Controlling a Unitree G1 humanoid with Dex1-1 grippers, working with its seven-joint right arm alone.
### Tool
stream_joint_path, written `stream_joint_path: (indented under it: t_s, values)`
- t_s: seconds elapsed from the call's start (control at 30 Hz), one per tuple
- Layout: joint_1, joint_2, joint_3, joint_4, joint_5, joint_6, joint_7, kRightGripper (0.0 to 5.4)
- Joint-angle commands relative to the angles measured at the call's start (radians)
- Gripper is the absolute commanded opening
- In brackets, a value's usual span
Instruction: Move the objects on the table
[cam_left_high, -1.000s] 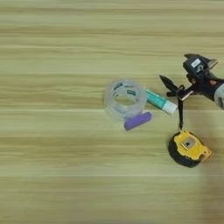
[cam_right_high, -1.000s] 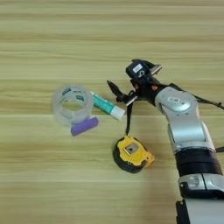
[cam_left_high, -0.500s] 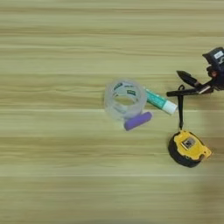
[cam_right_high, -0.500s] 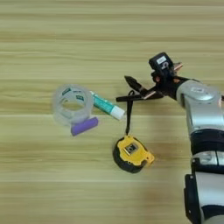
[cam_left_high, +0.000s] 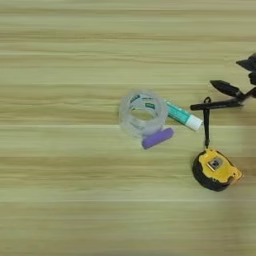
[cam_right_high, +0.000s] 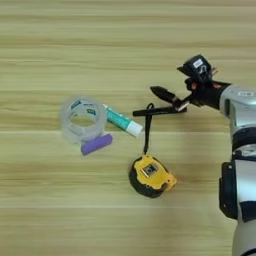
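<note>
The objects lie on the table (cam_right_high: 60, 200). A clear tape roll (cam_right_high: 82, 119) sits left, with a short purple cylinder (cam_right_high: 96, 144) against its lower edge and a green-and-white glue stick (cam_right_high: 121, 121) slanting off its right side. A yellow-black tape measure (cam_right_high: 150, 175) lies below; its black strap (cam_right_high: 146, 135) runs up to a slim black pen (cam_right_high: 155, 111) lying almost level. My right gripper (cam_right_high: 166, 102) comes in from the right, open. Its lower finger points left just above the pen's right half, and the upper finger is raised by the wrist camera. Nothing is held.
My silver forearm (cam_right_high: 241, 107) runs down the right edge of the right eye view. Bare wood stretches left of the tape roll, above the things and along the bottom.
The gripper has drawn back to the right, away from the glue stick and the top of the strap. Tape roll, cylinder, glue stick and tape measure lie where they were.
</note>
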Motion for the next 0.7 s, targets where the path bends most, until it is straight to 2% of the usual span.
stream_joint_path:
  t_s: [0.03, 0.4, 0.7]
  values:
    - [-0.062, -0.058, 0.018, 0.006, -0.032, -0.063, -0.032, 5.38]
    - [-0.049, -0.056, 0.070, 0.061, -0.122, -0.128, -0.098, 5.38]
    - [-0.043, -0.042, 0.102, 0.083, -0.177, -0.146, -0.164, 5.38]
